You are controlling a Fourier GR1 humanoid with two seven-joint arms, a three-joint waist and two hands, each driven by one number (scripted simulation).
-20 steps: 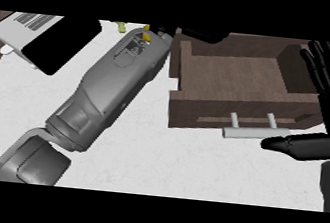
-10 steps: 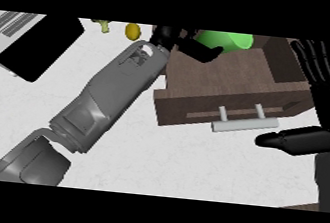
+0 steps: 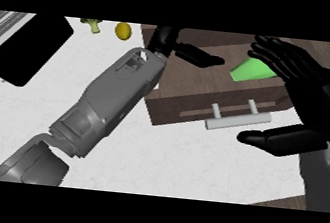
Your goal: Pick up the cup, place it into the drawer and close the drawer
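My left hand [image 3: 176, 45] sits at the upper middle of the frame, over the back of the open drawer [image 3: 199, 94], its fingers stretched out and holding nothing. The forearm runs down from it to the lower left, across the white counter [image 3: 171, 159].

The green cup [image 3: 252, 70] lies inside the drawer, toward its right side in the upper right of the frame, tipped on its side rather than standing, as far as I can make out. It is apart from my left fingertips, so I judge the placing is done and that hand only needs to get clear of the drawer before anything slides.

My right hand [image 3: 310, 97] fills the right edge, fingers spread and straight, gripping nothing. Its thumb reaches left just beside the pale drawer handle [image 3: 237, 118], below and right of it; whether it touches I cannot tell. I hold it there because the drawer front is what I must push to shut the drawer, which is the step left.

At the upper left lie a dark tablet-like slab [image 3: 26, 47], a piece of broccoli [image 3: 93, 25] and a yellow lemon [image 3: 123, 30], all well away from the drawer.
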